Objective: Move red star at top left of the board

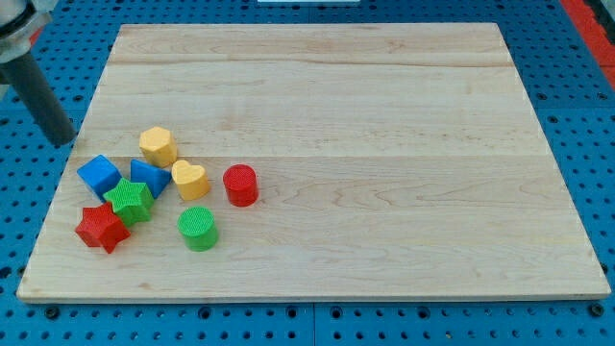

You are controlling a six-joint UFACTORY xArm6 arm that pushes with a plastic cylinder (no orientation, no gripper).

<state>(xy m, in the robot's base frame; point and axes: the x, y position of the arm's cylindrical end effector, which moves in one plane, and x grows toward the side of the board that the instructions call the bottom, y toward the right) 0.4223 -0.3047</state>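
The red star [102, 228] lies near the board's bottom left corner, touching the green star [130, 201] above and to its right. My tip [61, 138] is off the board's left edge, above and to the left of the block cluster, well apart from the red star. The dark rod runs up to the view's top left corner.
Around the stars lie a blue cube [98, 175], a blue triangular block [149, 177], a yellow hexagonal block [158, 146], a yellow heart [190, 180], a red cylinder [240, 185] and a green cylinder [198, 228]. The wooden board [365, 125] rests on a blue pegboard.
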